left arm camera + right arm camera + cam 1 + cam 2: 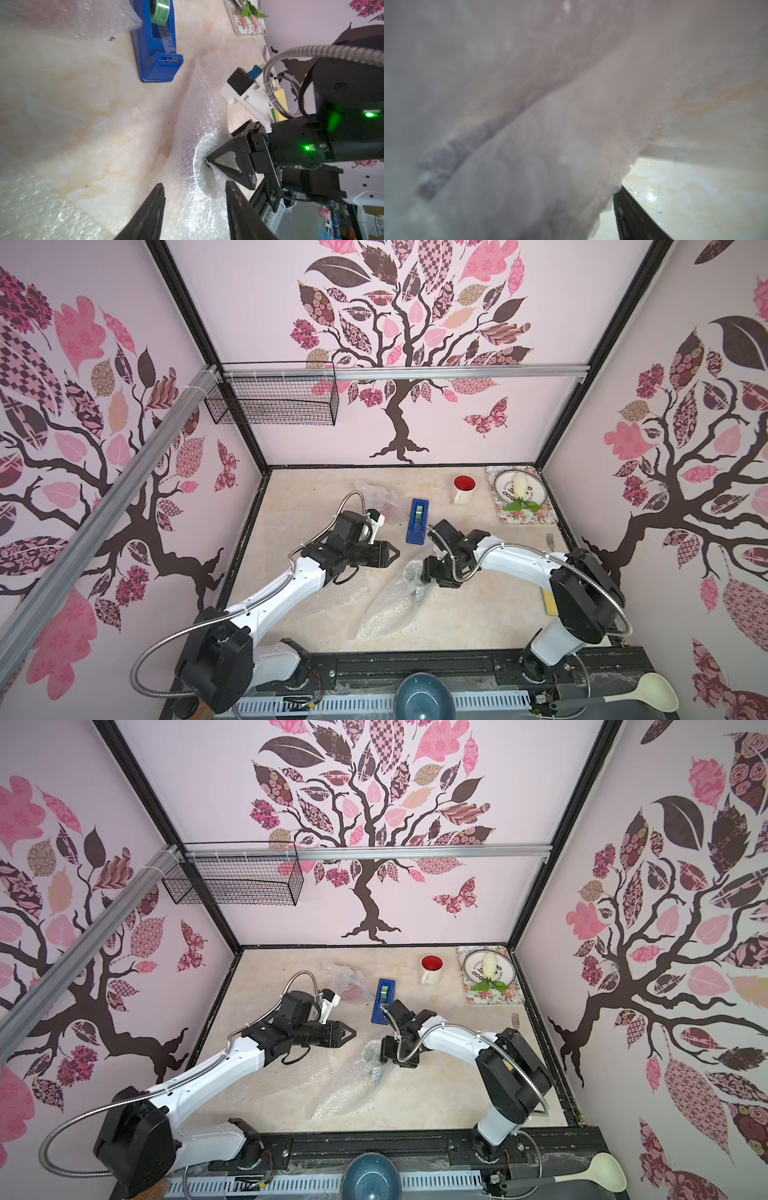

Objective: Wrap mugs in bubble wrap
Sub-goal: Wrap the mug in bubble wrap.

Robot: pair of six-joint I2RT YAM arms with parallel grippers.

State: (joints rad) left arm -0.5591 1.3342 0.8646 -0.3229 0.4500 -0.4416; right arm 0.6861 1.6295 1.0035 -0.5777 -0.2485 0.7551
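Bubble wrap (392,597) just ahead of my left gripper (194,184) — jaws parted, empty; right gripper (226,143) nearer, pressed into it — grip unclear.

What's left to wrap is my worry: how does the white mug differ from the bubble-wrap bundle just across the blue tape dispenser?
The white mug is bare; the bubble-wrap bundle is crumpled, with something reddish showing through. The mug stands upright, its red inside open to view; the bundle is a shapeless heap. Both rest on the table near the tape dispenser.
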